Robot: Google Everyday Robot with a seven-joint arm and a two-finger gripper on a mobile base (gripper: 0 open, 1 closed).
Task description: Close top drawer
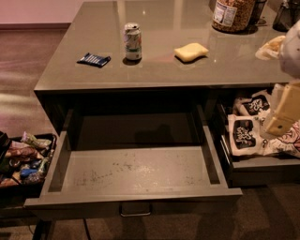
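The top drawer (136,171) stands pulled far out under the grey counter (187,70). Its speckled grey floor is bare, and its flat front (84,205) faces me at the bottom, with a small metal bar handle (135,212) in the middle. My gripper (282,115) shows as a tan and white part at the right edge. It hangs over the neighbouring right drawer, right of the top drawer and not touching it.
On the counter stand a can (132,41), a yellow sponge (191,51), a blue packet (93,59) and a jar (233,14). An open drawer with white popcorn bags (246,136) is on the right. A black bin with snacks (23,159) is on the left.
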